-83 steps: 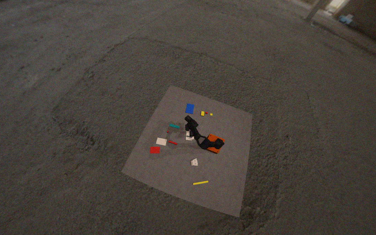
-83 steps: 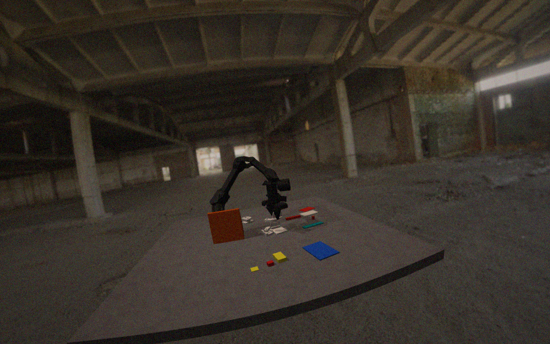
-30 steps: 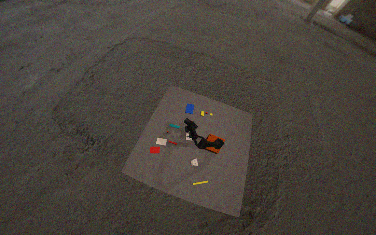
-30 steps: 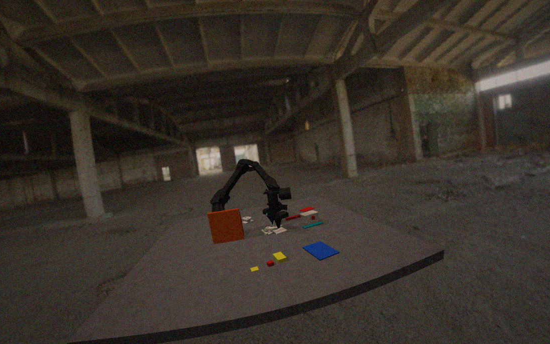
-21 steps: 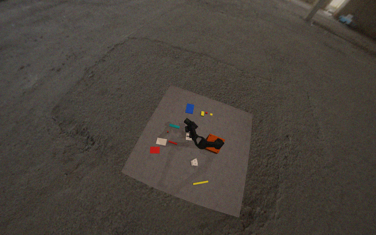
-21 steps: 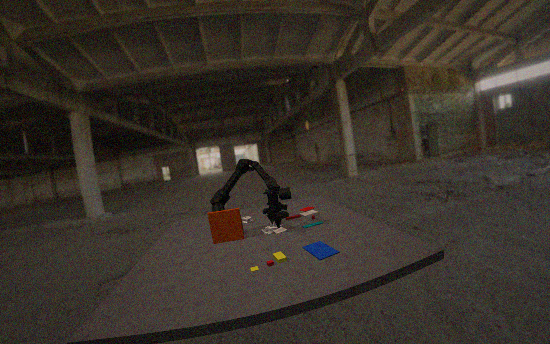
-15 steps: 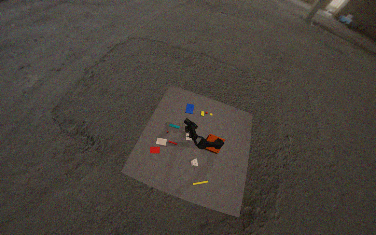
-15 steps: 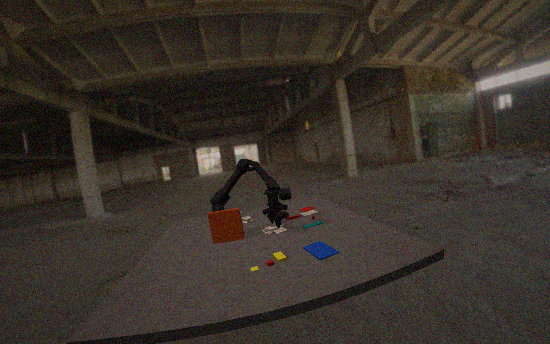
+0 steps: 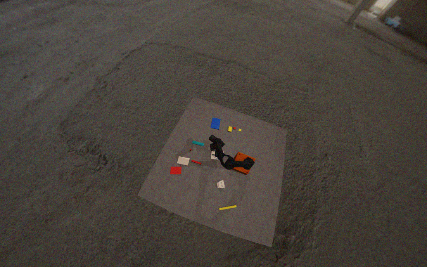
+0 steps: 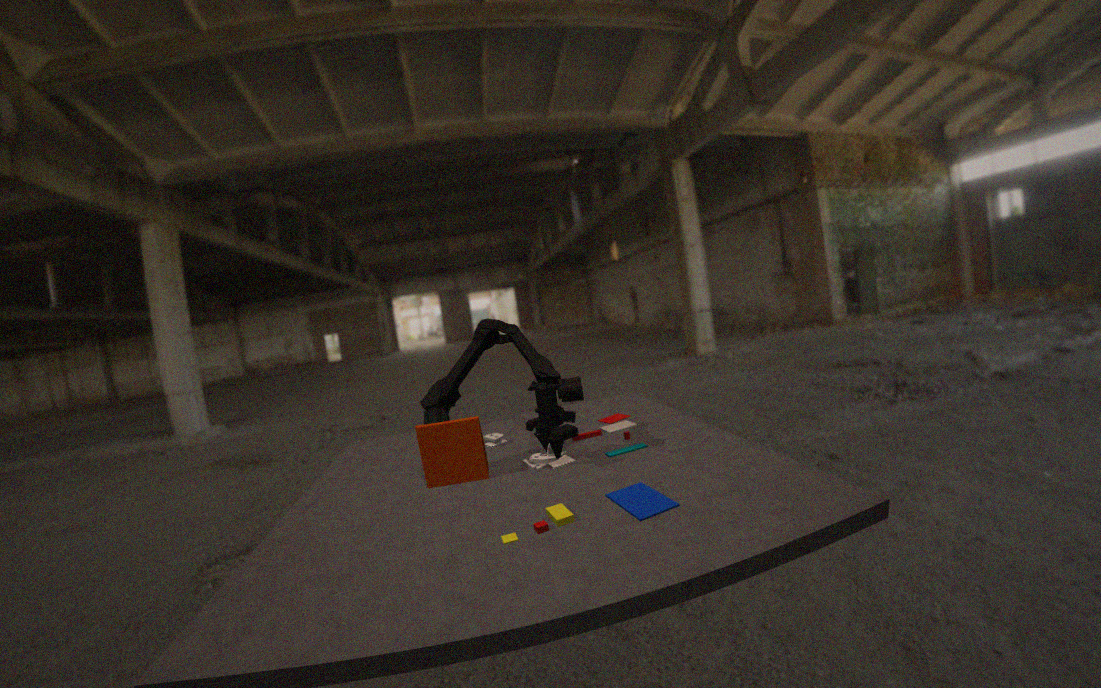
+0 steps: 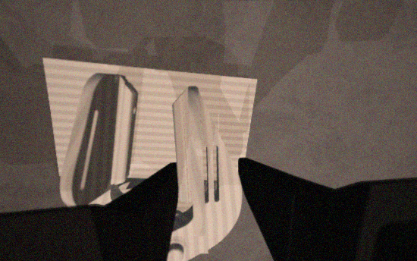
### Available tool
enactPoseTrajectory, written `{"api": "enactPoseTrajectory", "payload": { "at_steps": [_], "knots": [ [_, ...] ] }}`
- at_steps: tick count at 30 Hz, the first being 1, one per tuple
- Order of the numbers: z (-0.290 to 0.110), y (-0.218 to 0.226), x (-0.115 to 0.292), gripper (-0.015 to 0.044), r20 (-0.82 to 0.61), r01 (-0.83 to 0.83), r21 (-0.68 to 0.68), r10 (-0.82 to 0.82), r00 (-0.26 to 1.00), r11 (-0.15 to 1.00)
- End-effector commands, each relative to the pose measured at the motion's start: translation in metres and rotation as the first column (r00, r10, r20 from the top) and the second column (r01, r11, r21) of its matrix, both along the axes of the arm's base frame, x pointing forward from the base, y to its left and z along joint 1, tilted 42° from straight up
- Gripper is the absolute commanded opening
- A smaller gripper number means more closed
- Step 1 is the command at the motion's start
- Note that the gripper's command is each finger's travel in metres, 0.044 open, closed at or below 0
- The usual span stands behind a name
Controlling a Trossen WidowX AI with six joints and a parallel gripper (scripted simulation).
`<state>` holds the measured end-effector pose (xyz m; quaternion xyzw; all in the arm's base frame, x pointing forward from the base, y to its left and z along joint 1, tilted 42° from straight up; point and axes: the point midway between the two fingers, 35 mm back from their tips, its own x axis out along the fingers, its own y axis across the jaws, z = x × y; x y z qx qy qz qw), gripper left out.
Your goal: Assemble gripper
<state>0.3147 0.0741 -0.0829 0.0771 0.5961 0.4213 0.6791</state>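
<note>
White jaw between fingers; above white plate; no container seen.White jaw gripped between black fingers; pale plate beyond.

lower end of the pale jaw between the fingers cut off by the wrist view's bottom edge, part of the second jaw's near end hidden behind the gripper, pins and gear teeth too small to tell from above, arm base hidden behind the orange panel in the exterior view

Blue plate; yellow stick
</note>
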Motion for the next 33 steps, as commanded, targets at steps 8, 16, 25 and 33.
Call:
{"api": "enactPoseTrajectory", "payload": {
  "at_steps": [8,16,25,33],
  "knots": [
    [-0.0024,0.0030,0.0001,0.0134,0.001,0.002,0.004,-0.002,1.000,1.000],
    [-0.0029,0.0034,0.0001,0.0134,0.001,0.002,0.004,-0.002,1.000,1.000],
    [-0.0047,0.0051,-0.0001,0.0134,0.001,0.002,0.005,-0.002,1.000,1.000],
    [-0.0070,0.0071,-0.0003,0.0134,0.003,0.000,0.005,0.000,1.000,1.000]
  ]
}}
